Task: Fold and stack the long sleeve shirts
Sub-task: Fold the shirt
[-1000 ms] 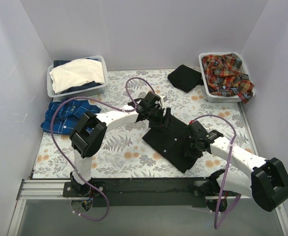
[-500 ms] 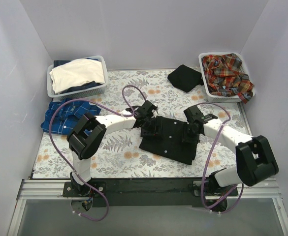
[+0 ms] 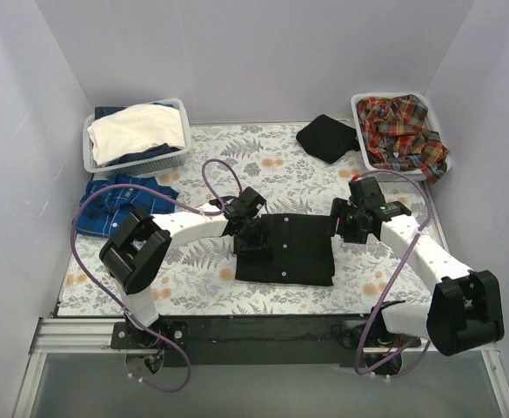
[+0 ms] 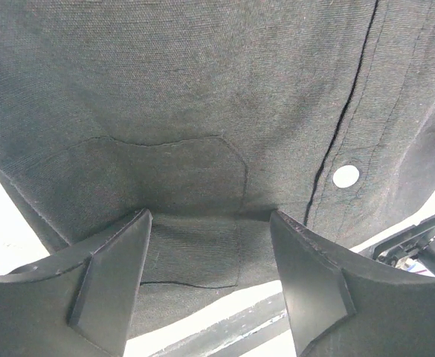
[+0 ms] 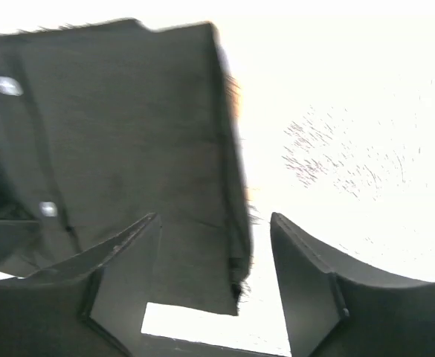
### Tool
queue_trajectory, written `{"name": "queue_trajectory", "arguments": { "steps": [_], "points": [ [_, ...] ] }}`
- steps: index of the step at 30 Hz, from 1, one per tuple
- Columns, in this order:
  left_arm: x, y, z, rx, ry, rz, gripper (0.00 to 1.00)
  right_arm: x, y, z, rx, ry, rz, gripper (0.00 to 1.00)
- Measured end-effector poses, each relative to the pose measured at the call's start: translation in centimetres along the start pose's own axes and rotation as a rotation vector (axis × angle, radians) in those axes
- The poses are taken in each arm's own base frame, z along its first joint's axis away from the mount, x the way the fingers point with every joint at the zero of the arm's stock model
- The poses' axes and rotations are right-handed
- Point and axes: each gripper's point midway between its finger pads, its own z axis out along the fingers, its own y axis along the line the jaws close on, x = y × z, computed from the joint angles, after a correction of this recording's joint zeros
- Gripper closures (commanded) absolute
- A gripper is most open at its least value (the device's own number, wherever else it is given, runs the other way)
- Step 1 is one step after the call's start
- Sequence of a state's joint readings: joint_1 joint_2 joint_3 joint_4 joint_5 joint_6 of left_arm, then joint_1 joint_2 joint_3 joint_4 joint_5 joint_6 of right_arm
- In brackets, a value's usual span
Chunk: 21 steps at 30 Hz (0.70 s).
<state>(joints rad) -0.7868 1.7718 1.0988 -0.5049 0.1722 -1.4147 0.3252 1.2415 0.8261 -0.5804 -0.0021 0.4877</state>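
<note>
The plain black shirt (image 3: 289,252) lies flat on the table as a folded rectangle, its pale buttons showing. My left gripper (image 3: 247,237) is open at its left edge; in the left wrist view (image 4: 210,223) the jaws stand wide apart over the black cloth (image 4: 202,111) beside a button (image 4: 346,176). My right gripper (image 3: 341,226) is open at the shirt's right edge; in the right wrist view (image 5: 216,219) the cloth's edge (image 5: 236,223) lies between the jaws. A blue-and-white checked shirt (image 3: 115,205) lies at the left. Red-orange plaid shirts (image 3: 400,129) fill the right basket.
A white basket (image 3: 91,158) at the back left holds cream and dark cloth. A white basket (image 3: 365,157) at the back right holds the plaid shirts. A folded black bundle (image 3: 326,138) lies beside it. Grey walls close in the floral table (image 3: 202,279).
The black shirt went from lying diagonally between both grippers to lying square, a flat folded rectangle throughout. The right arm swung back to its right edge, and the left gripper drew to its left edge.
</note>
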Motion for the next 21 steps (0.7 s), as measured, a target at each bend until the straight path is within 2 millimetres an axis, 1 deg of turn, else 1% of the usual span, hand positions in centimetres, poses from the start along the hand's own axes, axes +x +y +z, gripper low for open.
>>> {"name": "queue_trajectory", "arguments": {
  "steps": [3, 5, 8, 9, 15, 21],
  "points": [
    [0.1, 0.1, 0.0, 0.000, 0.001, -0.003, 0.35, 1.7, -1.6, 1.0, -0.002, 0.053, 0.039, 0.26],
    [0.1, 0.0, 0.0, 0.001, 0.001, -0.004, 0.34, 3.6, -2.2, 1.9, -0.026, 0.111, 0.053, 0.24],
    [0.1, 0.0, 0.0, 0.004, 0.003, -0.005, 0.34, 5.5, -2.1, 2.9, -0.072, 0.161, 0.060, 0.23],
    [0.1, 0.0, -0.1, 0.005, 0.004, -0.006, 0.34, 5.9, -2.0, 3.1, -0.090, 0.167, 0.061, 0.23],
    [0.1, 0.0, -0.1, 0.010, 0.011, -0.010, 0.34, 5.4, 0.4, 3.9, -0.255, 0.126, 0.090, 0.24],
    [0.2, 0.1, -0.1, 0.010, 0.020, -0.016, 0.34, 5.5, 2.5, 4.8, -0.407, 0.125, 0.116, 0.31]
  ]
}}
